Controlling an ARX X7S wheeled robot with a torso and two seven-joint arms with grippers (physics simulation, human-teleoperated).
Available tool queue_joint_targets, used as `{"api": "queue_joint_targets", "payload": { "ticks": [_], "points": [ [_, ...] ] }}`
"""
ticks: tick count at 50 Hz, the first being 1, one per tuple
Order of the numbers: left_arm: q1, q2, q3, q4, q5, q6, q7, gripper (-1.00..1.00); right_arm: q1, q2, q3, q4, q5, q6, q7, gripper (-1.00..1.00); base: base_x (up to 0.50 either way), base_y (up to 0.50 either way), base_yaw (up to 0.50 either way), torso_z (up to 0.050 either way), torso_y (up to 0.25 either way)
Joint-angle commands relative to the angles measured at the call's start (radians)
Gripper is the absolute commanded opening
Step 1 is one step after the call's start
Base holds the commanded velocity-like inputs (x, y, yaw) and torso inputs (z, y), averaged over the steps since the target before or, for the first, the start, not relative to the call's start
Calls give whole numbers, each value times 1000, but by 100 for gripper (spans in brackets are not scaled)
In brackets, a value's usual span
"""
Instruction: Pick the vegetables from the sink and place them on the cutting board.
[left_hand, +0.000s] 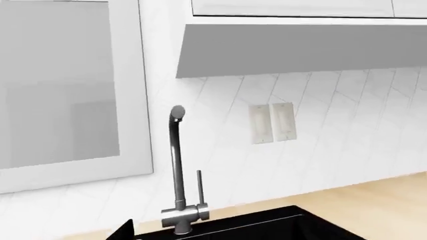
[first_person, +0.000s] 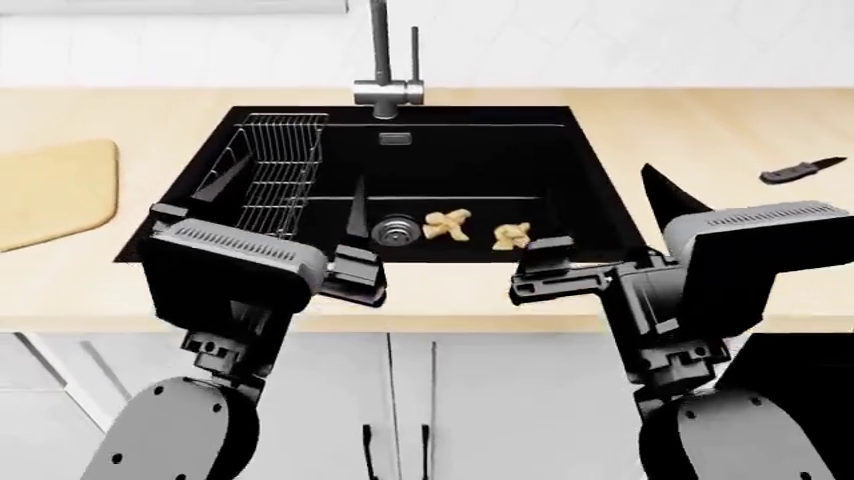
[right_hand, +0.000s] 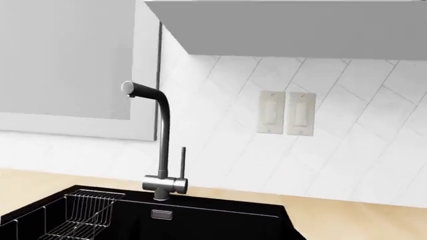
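Two pale tan knobbly vegetables lie on the floor of the black sink (first_person: 587, 170), one (first_person: 447, 225) just right of the steel drain (first_person: 392, 231), the other (first_person: 511, 236) further right. The cutting board (first_person: 47, 190) lies on the counter at the far left. My left gripper (first_person: 287, 205) hovers open over the sink's front left, its fingers spread wide above the rack. My right gripper (first_person: 607, 225) hovers open over the sink's front right corner, close to the right root. Both are empty. Neither wrist view shows the roots; both show the sink's back rim (left_hand: 267, 225) (right_hand: 220, 225).
A wire rack (first_person: 274, 170) (right_hand: 80, 215) fills the sink's left part. The tall grey faucet (first_person: 380, 60) (left_hand: 177, 170) (right_hand: 163, 145) stands behind the sink. A dark knife (first_person: 805, 170) lies on the counter at the right. A tiled wall and cabinets are behind.
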Motion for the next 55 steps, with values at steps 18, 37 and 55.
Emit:
{"api": "queue_joint_targets", "payload": {
  "ticks": [18,37,55],
  "points": [
    [-628,83,34,-810,-103,-167,150,100,682,65,-141,964,-38,93,-113,100,488,64,0,0,0],
    [-570,-32,-18,-428,-344,-596,245,100,751,230,-382,557,24,569,-257,100,500,-66,0,0,1],
    [-481,-272,25,-108,-481,-782,367,100,1007,590,-634,386,1116,697,353,100,500,-66,0,0,2]
  ]
}}
